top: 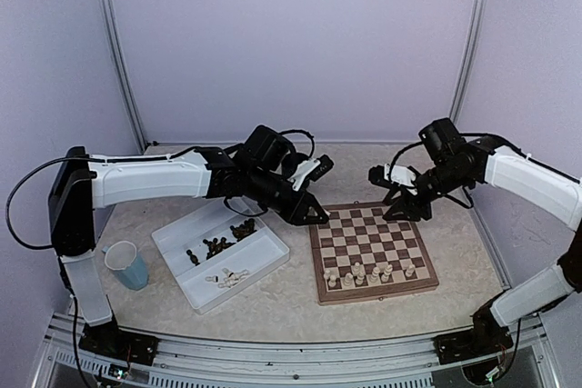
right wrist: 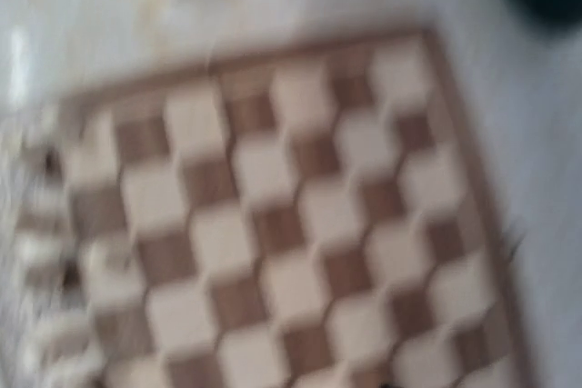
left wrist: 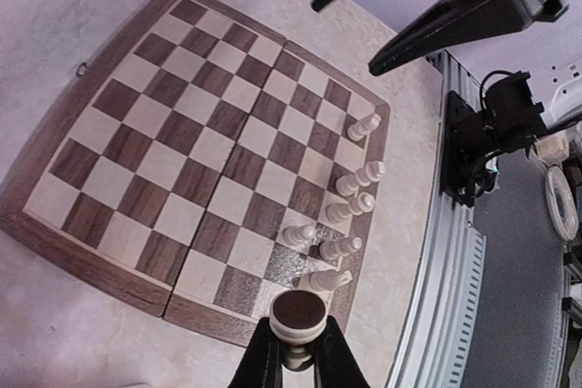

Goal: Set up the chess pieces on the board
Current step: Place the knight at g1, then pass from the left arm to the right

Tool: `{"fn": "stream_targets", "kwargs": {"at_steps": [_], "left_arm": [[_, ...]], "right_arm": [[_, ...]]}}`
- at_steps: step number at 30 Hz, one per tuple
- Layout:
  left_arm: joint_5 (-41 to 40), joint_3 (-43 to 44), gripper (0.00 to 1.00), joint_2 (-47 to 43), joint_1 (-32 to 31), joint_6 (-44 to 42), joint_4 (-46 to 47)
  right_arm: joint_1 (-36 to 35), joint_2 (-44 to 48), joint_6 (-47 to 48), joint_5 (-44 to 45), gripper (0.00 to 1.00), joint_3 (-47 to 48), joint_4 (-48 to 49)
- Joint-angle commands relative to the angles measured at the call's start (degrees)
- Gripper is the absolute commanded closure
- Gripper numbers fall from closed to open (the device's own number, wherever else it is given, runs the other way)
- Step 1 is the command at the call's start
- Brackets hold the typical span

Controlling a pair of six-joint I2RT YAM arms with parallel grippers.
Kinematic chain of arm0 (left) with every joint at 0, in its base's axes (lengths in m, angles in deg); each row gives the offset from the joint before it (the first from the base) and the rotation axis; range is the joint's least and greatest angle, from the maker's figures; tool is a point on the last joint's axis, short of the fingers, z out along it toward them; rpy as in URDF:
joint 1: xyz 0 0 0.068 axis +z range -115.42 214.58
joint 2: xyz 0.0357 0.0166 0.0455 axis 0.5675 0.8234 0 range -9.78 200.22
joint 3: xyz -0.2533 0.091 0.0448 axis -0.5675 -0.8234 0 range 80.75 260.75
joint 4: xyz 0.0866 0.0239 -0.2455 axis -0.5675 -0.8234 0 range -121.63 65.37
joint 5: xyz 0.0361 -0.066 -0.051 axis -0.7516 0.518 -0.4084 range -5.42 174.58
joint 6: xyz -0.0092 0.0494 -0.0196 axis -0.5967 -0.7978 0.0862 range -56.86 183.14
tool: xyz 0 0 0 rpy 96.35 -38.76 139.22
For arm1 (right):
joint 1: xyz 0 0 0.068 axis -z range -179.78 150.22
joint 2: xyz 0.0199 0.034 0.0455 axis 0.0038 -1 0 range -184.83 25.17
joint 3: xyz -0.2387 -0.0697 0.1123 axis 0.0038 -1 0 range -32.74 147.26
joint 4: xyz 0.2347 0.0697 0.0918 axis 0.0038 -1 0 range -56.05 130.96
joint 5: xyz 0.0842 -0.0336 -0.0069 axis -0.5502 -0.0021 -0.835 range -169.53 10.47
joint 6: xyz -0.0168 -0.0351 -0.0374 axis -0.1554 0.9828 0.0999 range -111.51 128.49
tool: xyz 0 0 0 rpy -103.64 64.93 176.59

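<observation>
The board (top: 373,244) lies right of centre, with several cream chess pieces (top: 368,272) on its near rows. In the left wrist view the board (left wrist: 191,152) fills the left and centre of the frame, with cream pieces (left wrist: 350,206) along its right edge. My left gripper (left wrist: 298,338) is shut on a cream piece (left wrist: 298,313), whose dark felt base faces the camera, above the board's left edge. In the top view the left gripper (top: 314,215) is at the board's far left corner. My right gripper (top: 400,206) hovers over the board's far right part; its two fingers (left wrist: 436,29) stand apart and empty. The right wrist view shows only a blurred board (right wrist: 273,215).
A white divided tray (top: 264,247) sits left of the board, holding dark pieces (top: 218,244) and a few cream pieces (top: 229,276). A blue cup (top: 127,265) stands at the near left. A metal rail (top: 300,347) runs along the table's near edge.
</observation>
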Motion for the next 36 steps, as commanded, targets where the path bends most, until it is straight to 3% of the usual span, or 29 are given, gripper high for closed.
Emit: {"fn": "stream_targets", "kwargs": {"at_steps": [1,6,15,28,36], "left_arm": [[11.9,3.7,0.93,4.1,0.5,0.6,-3.8],[18.1,4.7,0.92,5.8,1.0,1.3,-3.9],[24.9,4.5,0.93,8.0,1.4,2.5,-4.0],[30.3,4.5,0.93,9.3,2.0,2.5,-4.1],[32.0,4.4,0.93,9.6,2.5,4.4,-2.3]], "right_arm": [[-6.5,-3.8,-0.1,-1.1,0.59,7.7,2.1],[-12.8,-8.3,3.9,-0.7,0.59,13.9,-0.4],[-22.5,-10.9,8.1,6.9,0.57,13.9,-2.8],[-28.5,-12.6,9.6,12.7,0.58,11.6,-2.7],[-29.6,-12.6,9.6,14.3,0.69,10.8,-2.3]]}}
